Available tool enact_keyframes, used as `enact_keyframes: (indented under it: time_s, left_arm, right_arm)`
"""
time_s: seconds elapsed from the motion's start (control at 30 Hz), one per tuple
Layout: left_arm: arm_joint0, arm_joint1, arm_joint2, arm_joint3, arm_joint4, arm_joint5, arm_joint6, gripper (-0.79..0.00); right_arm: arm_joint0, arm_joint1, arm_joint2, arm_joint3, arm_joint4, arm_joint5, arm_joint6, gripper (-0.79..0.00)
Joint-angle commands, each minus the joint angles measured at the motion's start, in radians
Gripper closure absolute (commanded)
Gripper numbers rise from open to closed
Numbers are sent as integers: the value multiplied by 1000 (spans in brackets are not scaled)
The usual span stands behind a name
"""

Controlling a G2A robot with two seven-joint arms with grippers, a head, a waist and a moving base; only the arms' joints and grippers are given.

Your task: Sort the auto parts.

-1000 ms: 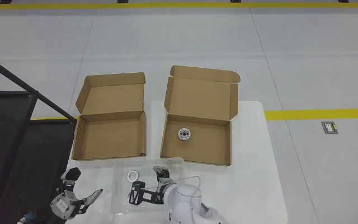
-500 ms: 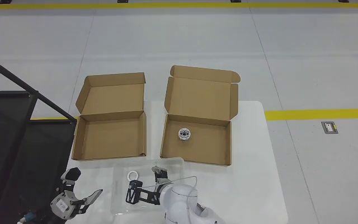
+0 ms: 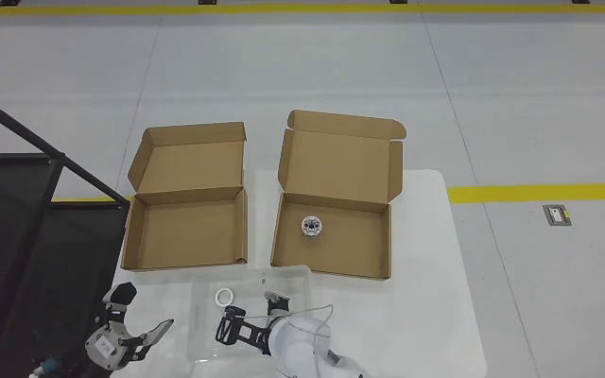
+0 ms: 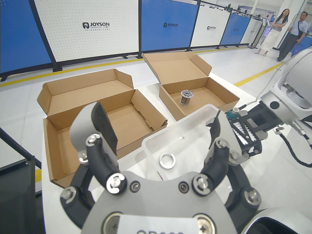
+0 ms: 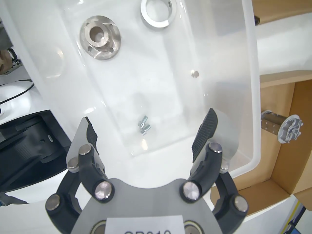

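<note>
While the right tool (image 5: 150,119) hangs spread, two bolts (image 5: 143,127) lie in the bin (image 5: 251,74) beneath it.

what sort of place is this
Probably a robotics test or demo hall: pegboard partition panels, a yellow floor line, and a white table holding a clear parts bin.

Your right gripper (image 5: 149,116) hangs wide open over the clear tray (image 5: 243,98). Two little bolts (image 5: 144,128) lie on the tray floor under the gap. A round metal disc (image 5: 100,37) and a split ring (image 5: 158,8) sit near the far end. Past the tray's side wall, a toothed metal part (image 5: 290,129) lies in a cardboard box (image 5: 277,171).
</note>
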Motion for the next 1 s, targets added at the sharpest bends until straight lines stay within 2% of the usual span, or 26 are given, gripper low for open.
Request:
enact_keyframes:
  time_s: [0.0,0.33,0.53,0.83,0.97]
  left_arm:
    - [0,0,0,0,0,0,0,-785]
    - [0,0,0,0,0,0,0,-785]
    - [0,0,0,0,0,0,0,-785]
    - [0,0,0,0,0,0,0,-785]
    - [0,0,0,0,0,0,0,-785]
  right_arm:
    - [17,-8,0,21,21,18,26,-785]
    - [19,-9,0,22,24,21,29,-785]
    - [9,-9,2,64,11,31,-36,-785]
    - [54,-34,-4,145,78,72,25,-785]
    - [80,-46,4,186,125,88,62,-711]
